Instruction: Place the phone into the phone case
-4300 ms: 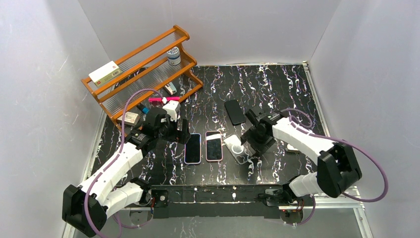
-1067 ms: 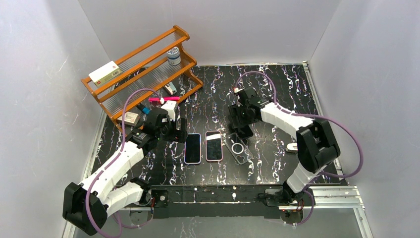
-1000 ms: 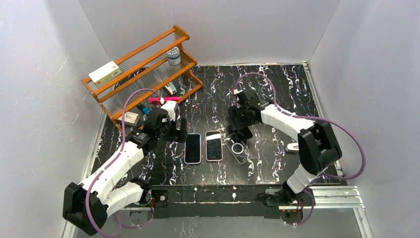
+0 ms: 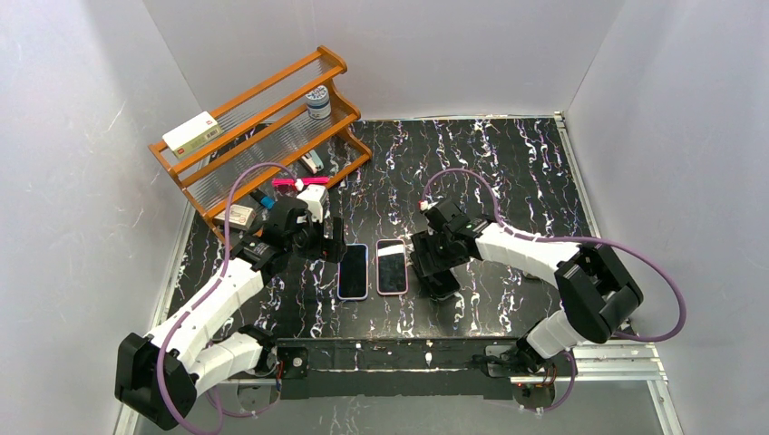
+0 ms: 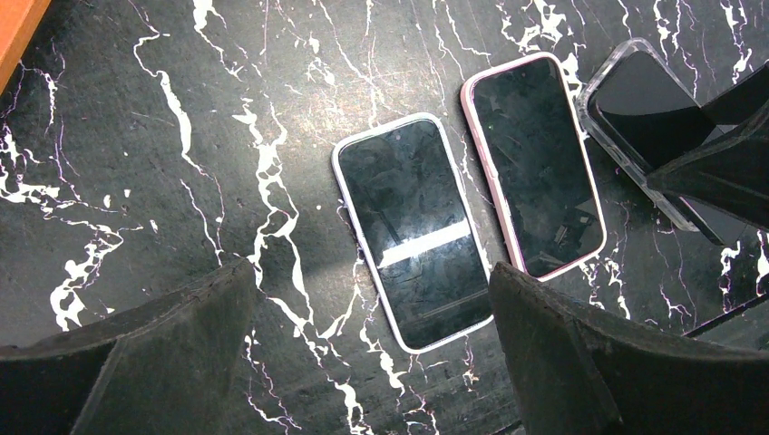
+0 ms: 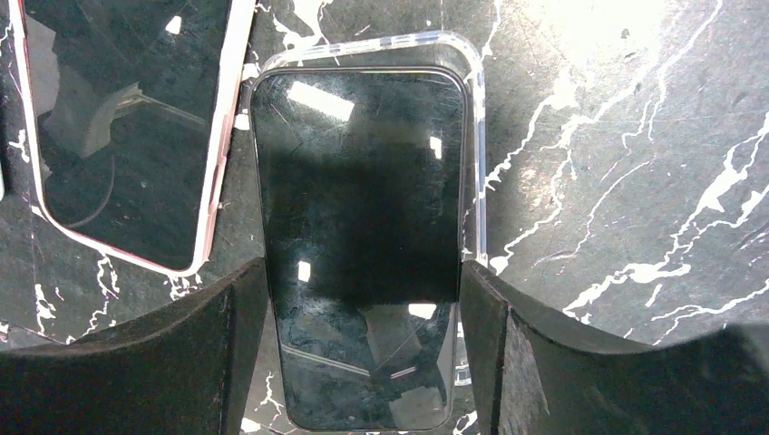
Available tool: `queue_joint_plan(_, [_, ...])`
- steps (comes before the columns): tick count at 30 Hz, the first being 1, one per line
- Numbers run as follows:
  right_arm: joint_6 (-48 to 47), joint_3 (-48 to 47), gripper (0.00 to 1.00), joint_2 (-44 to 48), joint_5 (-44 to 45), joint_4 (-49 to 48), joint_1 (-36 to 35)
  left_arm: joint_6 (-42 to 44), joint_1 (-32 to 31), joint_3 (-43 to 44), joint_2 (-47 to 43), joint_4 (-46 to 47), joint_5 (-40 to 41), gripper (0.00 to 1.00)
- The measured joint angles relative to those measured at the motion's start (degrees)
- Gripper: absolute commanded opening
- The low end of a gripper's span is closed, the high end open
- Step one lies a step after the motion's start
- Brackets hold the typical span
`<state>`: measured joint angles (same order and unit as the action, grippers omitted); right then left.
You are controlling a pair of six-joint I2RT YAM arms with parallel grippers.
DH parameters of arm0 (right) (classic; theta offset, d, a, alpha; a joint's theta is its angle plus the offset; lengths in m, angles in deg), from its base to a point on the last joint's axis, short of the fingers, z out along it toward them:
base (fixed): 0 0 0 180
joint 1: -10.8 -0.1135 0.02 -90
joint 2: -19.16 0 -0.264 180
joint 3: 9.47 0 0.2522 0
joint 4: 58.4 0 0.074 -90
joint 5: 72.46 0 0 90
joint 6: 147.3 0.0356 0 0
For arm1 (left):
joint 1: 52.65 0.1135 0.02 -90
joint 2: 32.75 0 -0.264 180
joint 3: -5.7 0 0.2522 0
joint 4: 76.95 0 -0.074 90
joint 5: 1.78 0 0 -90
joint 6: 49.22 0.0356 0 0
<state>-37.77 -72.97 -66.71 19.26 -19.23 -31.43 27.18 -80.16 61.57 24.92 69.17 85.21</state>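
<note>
The black phone is held face up over the clear phone case, just to the right of the pink-rimmed phone and at an angle to it. The case's transparent rim shows along the black phone's far end and along its side away from the pink-rimmed phone. The phone's near end shows between the gripper's fingers, and it is not yet laid in.

The right gripper straddles the black phone across its width. Its fingers press against both long edges, clamping it just beside the pink-rimmed phone.

On the other side of the pink-rimmed phone, close by with a narrow gap, lies a pale-rimmed phone, screen up. The left gripper hovers above it with its jaws spread wide and holds nothing.

The pink-rimmed and pale-rimmed phones rest on the black marbled table. A wooden rack stands well beyond the pink-rimmed phone, far to its left.
</note>
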Motion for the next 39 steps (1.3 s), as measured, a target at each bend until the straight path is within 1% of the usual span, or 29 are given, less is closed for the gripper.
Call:
queue_joint_plan(2, [0.0,0.0,0.69,0.1,0.3,-0.1,0.0,-0.1,0.0,0.0,0.0,0.0,0.0,0.98])
queue_joint_plan(5, [-0.1,0.1,0.70,0.2,0.8,-0.6,0.0,-0.2,0.0,0.0,0.2,0.2,0.0,0.98])
queue_joint_plan(8, [-0.2,1.0,0.75,0.2,1.1,-2.3,0.0,-0.3,0.0,0.0,0.3,0.4,0.0,0.98])
queue_joint_plan(10, [-0.2,1.7,0.82,0.2,1.1,-3.1,0.0,-0.3,0.0,0.0,0.3,0.4,0.0,0.98])
queue_joint_plan(15, [0.0,1.9,0.92,0.3,1.4,-3.3,0.0,-0.4,0.0,0.0,0.3,0.4,0.0,0.98])
queue_joint_plan(19, [0.1,1.9,0.93,1.8,1.7,-2.9,0.0,-0.5,0.0,0.0,0.3,0.4,0.0,0.98])
queue_joint_plan(22, [0.3,1.8,0.91,3.6,2.2,-2.3,0.0,-1.0,0.0,0.0,0.6,0.4,-0.5,0.94])
queue_joint_plan(24, [0.5,1.6,0.93,4.5,2.5,-1.6,0.0,-1.6,0.0,0.0,1.2,0.4,-1.3,0.90])
queue_joint_plan(26, [1.0,1.3,0.99,4.9,2.6,-0.6,0.0,-2.6,0.0,0.0,2.3,0.5,-2.8,0.88])
queue_joint_plan(30, [1.6,0.7,0.99,5.0,2.5,1.5,0.0,-5.4,-0.3,0.5,5.2,0.8,-6.7,0.87])
queue_joint_plan(39, [1.2,0.8,0.99,4.0,3.3,2.9,0.1,-11.3,-8.1,2.3,7.9,4.0,-8.9,0.86])
